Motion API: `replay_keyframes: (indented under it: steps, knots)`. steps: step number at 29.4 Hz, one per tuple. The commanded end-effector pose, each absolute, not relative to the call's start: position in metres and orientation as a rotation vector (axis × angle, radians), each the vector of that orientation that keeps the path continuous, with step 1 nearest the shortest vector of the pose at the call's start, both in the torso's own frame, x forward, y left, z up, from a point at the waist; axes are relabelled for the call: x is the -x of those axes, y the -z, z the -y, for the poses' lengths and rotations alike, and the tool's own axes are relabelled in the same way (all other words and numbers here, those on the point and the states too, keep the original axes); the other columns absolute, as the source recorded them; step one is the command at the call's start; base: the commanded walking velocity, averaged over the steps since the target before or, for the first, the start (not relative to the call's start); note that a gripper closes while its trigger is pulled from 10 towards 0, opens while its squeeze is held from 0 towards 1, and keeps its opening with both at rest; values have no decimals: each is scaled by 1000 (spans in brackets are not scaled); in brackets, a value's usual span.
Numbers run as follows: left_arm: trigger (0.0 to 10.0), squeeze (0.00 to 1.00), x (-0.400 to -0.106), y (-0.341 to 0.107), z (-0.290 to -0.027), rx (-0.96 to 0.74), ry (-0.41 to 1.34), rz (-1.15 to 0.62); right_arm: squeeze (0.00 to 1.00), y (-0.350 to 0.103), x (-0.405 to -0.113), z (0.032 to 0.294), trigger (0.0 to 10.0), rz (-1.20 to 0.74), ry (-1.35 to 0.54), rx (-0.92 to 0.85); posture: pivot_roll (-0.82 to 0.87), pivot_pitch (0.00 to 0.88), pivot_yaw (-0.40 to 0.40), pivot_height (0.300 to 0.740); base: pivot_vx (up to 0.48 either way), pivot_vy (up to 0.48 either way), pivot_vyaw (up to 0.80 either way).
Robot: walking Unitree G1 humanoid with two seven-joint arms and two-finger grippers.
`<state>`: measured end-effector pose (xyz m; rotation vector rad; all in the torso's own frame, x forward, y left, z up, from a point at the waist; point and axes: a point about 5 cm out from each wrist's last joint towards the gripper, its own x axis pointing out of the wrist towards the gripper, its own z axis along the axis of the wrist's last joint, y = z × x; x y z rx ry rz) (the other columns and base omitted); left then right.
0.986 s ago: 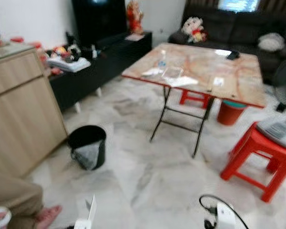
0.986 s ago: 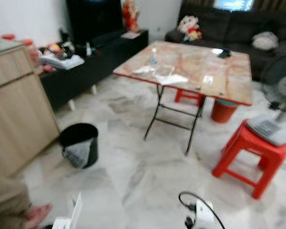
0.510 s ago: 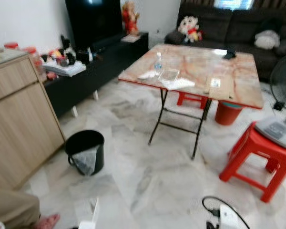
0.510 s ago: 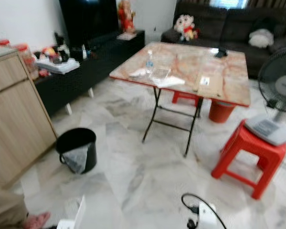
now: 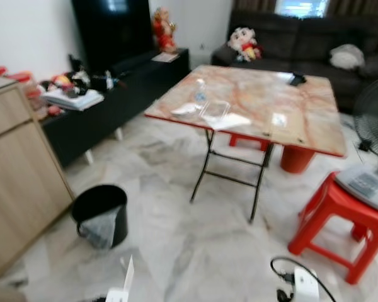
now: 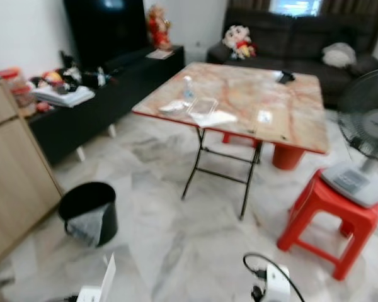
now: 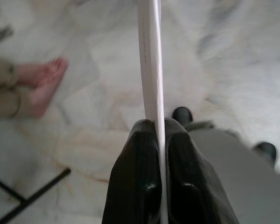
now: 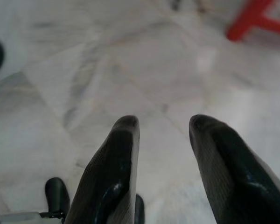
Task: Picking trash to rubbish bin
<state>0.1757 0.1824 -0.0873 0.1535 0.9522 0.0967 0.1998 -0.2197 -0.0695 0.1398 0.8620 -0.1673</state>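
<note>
My left gripper [image 7: 155, 125] is shut on a thin white card [image 7: 150, 65], seen edge-on in the left wrist view; the card [image 5: 127, 281] also pokes up at the bottom of the left eye view. A black rubbish bin [image 5: 99, 215] with a clear liner stands on the floor ahead to the left, beside the wooden cabinet [image 5: 16, 176]. My right gripper [image 8: 161, 123] hangs open over the marble floor with nothing between its fingers. On the folding table [image 5: 302, 119] lie a plastic bottle [image 5: 200, 92], a clear container [image 5: 215, 111] and white paper [image 5: 232, 121].
Red stools [image 5: 340, 220] and a fan [image 5: 375, 145] stand at the right, and a red bucket [image 5: 296, 158] sits under the table. A black TV bench [image 5: 107, 104] runs along the left, a dark sofa [image 5: 302, 38] at the back. A person's bare foot [image 7: 42, 88] rests on the floor near my left gripper.
The whole picture has shifted: the camera has moved, so the cabinet and bin sit further left and the person's leg has left the eye views. Both grippers hold as before.
</note>
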Motion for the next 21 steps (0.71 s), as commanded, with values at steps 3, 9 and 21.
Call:
replay_keyframes:
  steps: [3,9,21]
  knots:
    - [10000,0,-171,89,-187,-169,-104,-972,0,66,-208,214,10000,-838,149,-134,-38,21,-41,740,424,0,800]
    - [10000,0,-171,89,-188,-171,-109,-969,0,66,-208,214,10000,-844,140,-126,-35,22,-43,740,423,0,461]
    - [10000,0,-171,89,-188,-165,-115,-968,0,66,-210,211,10000,-841,121,-110,-32,17,-48,740,423,0,328]
